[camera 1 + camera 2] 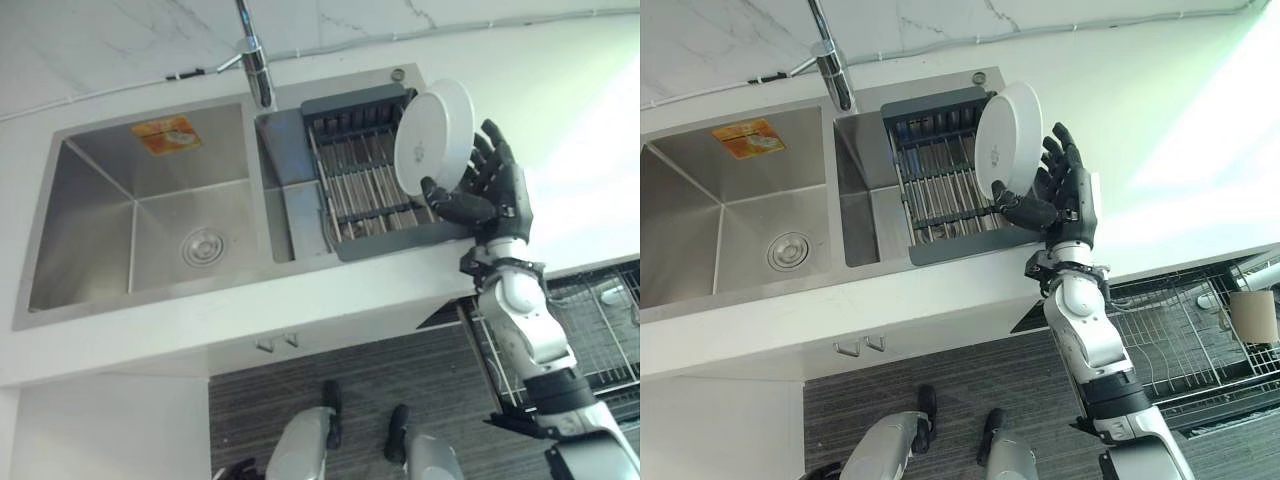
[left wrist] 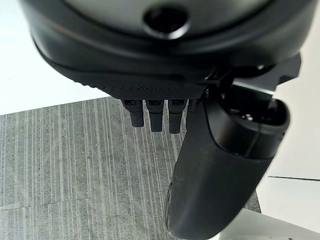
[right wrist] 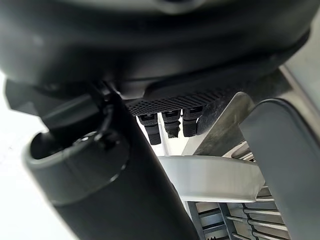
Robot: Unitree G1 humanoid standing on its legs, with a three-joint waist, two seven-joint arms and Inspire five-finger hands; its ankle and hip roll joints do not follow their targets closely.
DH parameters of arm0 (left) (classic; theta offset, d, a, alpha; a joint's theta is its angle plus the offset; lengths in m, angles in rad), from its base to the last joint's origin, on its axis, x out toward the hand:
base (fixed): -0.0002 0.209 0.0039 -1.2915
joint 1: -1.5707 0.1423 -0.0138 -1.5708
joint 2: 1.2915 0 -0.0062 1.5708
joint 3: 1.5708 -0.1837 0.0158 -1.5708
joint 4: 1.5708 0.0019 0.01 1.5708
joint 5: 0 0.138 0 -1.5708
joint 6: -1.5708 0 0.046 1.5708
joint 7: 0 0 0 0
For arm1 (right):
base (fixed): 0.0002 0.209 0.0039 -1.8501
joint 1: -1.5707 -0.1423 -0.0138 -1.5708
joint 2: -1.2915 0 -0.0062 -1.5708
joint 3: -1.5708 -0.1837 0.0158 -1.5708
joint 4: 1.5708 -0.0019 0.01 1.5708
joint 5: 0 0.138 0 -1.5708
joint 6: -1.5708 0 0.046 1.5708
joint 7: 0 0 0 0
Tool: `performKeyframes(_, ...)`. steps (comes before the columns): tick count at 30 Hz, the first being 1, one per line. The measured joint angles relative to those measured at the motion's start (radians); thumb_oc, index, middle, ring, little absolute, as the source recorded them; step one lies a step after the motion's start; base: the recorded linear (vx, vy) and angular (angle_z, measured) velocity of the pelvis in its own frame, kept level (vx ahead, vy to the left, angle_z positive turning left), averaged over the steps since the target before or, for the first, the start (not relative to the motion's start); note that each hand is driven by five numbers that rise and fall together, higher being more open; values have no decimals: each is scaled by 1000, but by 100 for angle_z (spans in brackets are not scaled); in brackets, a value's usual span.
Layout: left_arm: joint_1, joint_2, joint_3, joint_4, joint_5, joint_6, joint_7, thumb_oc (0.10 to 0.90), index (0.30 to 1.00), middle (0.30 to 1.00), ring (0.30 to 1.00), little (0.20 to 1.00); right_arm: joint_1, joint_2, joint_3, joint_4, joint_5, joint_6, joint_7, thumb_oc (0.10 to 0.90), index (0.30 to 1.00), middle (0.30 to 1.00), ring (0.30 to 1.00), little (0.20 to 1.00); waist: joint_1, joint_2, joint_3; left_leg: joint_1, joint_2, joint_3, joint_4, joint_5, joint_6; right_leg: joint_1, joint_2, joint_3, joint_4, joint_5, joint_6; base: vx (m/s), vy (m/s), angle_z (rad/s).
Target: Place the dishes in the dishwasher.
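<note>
— Fingers (image 1: 497, 160) of our right hand (image 1: 1060, 195) are curling behind the white plate (image 1: 434, 135), thumb in front of its lower rim; it's tilted, close to the grey drying rack (image 1: 940, 175), though we can't tell whether it's clear of it.

— And our left hand (image 2: 200, 165)?

— We're keeping it relaxed, uncurled, over the striped floor (image 2: 75, 160).

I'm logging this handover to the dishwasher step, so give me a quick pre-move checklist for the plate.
1. Right hand open around the white plate, thumb in front, fingers behind: not yet gripping.
2. Plate lifted free of the drying rack: cannot tell, its lower edge is close to the rack.
3. Dishwasher rack pulled out at the robot's lower right: ok.
4. Free slot in that rack: cannot tell.
5. Left hand holds nothing, over the floor: ok.
</note>
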Motion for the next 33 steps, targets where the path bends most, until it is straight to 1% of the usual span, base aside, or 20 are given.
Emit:
performKeyframes(4,-14,0,-2,0,0,0,-1,800,900,900,900,900,-73,-3,-3,59,0,6,-25,800,900,900,900,900,0,15,19,-4,0,-3,0,-3,-5,-1,-1,-2,3,0,-5,-3,2,2)
performKeyframes(5,-22,1,-13,-1,0,-1,-1,800,900,900,900,900,-103,-5,-3,59,0,17,-32,800,900,900,900,900,2,30,29,-8,-1,-5,1,-2,-6,-4,-2,-4,4,1,-6,-7,9,5)
performKeyframes(6,-23,2,-23,-1,-1,-1,0,800,900,900,900,900,-112,-9,-3,59,0,20,-32,800,900,900,900,900,2,35,34,-10,-2,-7,1,-2,-6,-4,-3,-5,4,1,-6,-5,10,6)
performKeyframes(13,-36,4,-32,-1,-1,-1,-9,800,900,900,900,900,-195,-30,-2,118,0,30,-30,800,900,900,900,900,9,44,41,-24,-7,-19,0,11,5,-15,-5,-19,6,3,-4,-3,12,5)
performKeyframes(15,-49,4,-32,-1,-1,0,-17,800,900,900,900,900,-215,-39,-2,125,-1,32,-30,800,900,900,900,900,11,49,52,-24,-7,-24,-1,17,3,-13,-6,-24,8,3,-3,-7,21,8)
performKeyframes(16,-55,5,-32,-1,-1,0,-17,800,900,900,900,900,-220,-42,-2,126,-1,33,-30,593,589,589,589,589,11,50,58,-24,-7,-27,-2,19,2,-14,-6,-26,10,2,-4,-5,11,7)
performKeyframes(17,-60,6,-32,-1,-1,0,-17,800,900,900,900,900,-225,-43,-2,126,-2,35,-30,593,589,589,589,589,12,51,61,-24,-7,-28,-3,20,0,-14,-6,-27,11,2,-4,-6,13,4)
performKeyframes(18,-62,6,-33,-1,-1,0,-17,800,900,900,900,900,-228,-43,-2,126,-2,41,-30,400,300,300,300,300,12,52,61,-24,-7,-29,-4,21,-2,-14,-6,-27,12,2,-4,0,0,0)
performKeyframes(23,-65,6,-33,-1,-1,1,-17,800,900,900,900,900,-235,-50,-2,130,-13,62,-30,400,300,300,300,300,19,52,61,-24,-7,-32,-9,26,-5,-14,-5,-32,13,3,-5,-7,0,0)
performKeyframes(26,-65,6,-33,-1,-1,1,-17,800,900,900,900,900,-247,-51,2,144,-13,62,-30,400,300,300,300,300,26,52,61,-24,-7,-35,-12,30,-3,-14,-5,-36,14,3,-6,-30,-2,4)
performKeyframes(28,-66,6,-33,-3,-1,1,-17,800,900,900,900,900,-253,-48,24,144,-25,58,-32,400,300,300,300,300,30,52,61,-24,-9,-40,-16,30,-6,-13,-6,-42,14,3,-6,-22,-7,9)
performKeyframes(30,-65,6,-33,-1,-1,1,-17,800,900,900,900,900,-258,-49,26,154,-49,61,-32,400,300,300,300,300,39,48,63,-24,-11,-47,-17,32,-7,-11,-8,-48,14,3,-6,-29,-15,8)
performKeyframes(33,-66,8,-33,-1,-1,0,-17,800,900,900,900,900,-258,-49,25,154,-52,58,-50,400,300,300,300,300,39,39,68,-24,-12,-46,-17,32,-6,-11,-9,-48,14,3,-6,-22,-10,1)
